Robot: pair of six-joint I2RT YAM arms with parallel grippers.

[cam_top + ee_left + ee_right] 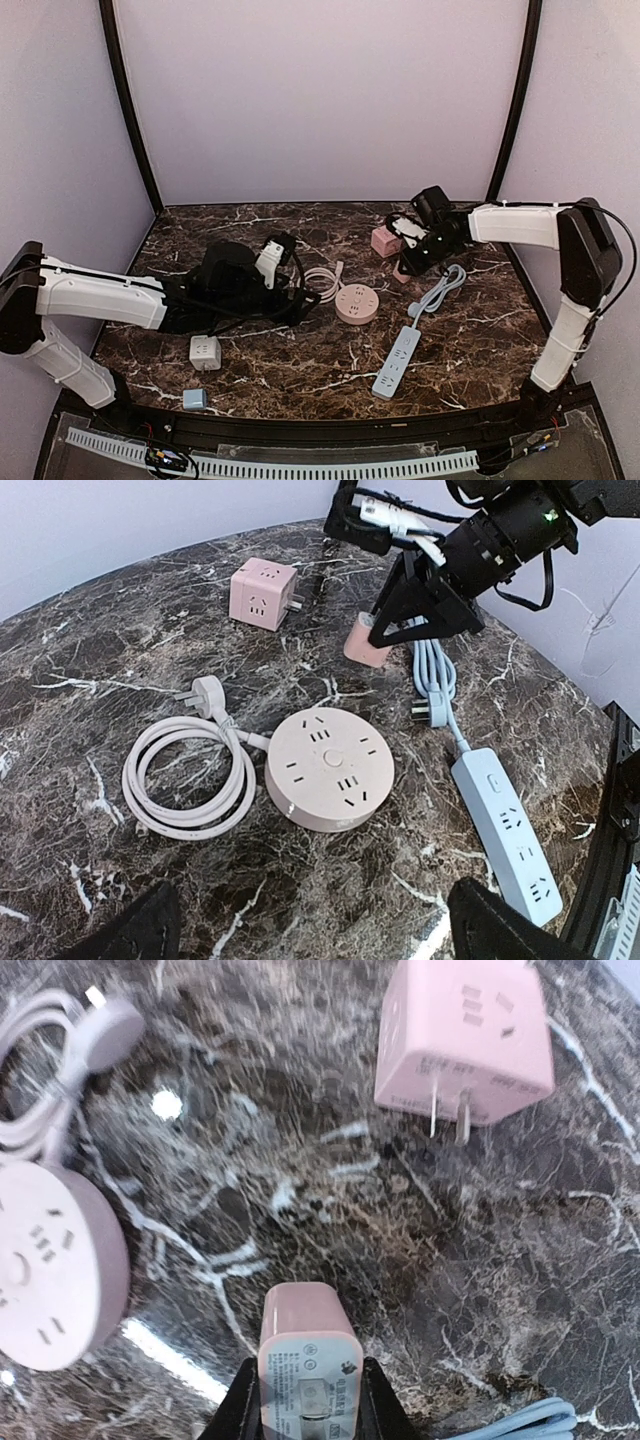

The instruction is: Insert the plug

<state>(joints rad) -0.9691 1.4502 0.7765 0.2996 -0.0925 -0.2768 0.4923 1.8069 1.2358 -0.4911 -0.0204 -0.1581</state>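
Note:
My right gripper (pixel 305 1400) is shut on a small pink plug adapter (pixel 305 1355) and holds it over the marble, right of the round pink power strip (pixel 357 302). It also shows in the left wrist view (pixel 366 645) and the top view (pixel 402 272). A pink cube socket (pixel 465 1045) with two prongs lies beyond it. My left gripper (pixel 315 920) is open and empty, just short of the round strip (pixel 330 770). A light blue power strip (pixel 397 361) lies at the right.
A coiled white cable with plug (pixel 190 770) lies left of the round strip. A white cube adapter (pixel 205 352) and a small blue adapter (pixel 194 399) lie near the front left. The blue strip's cable (pixel 440 290) is bundled near my right gripper.

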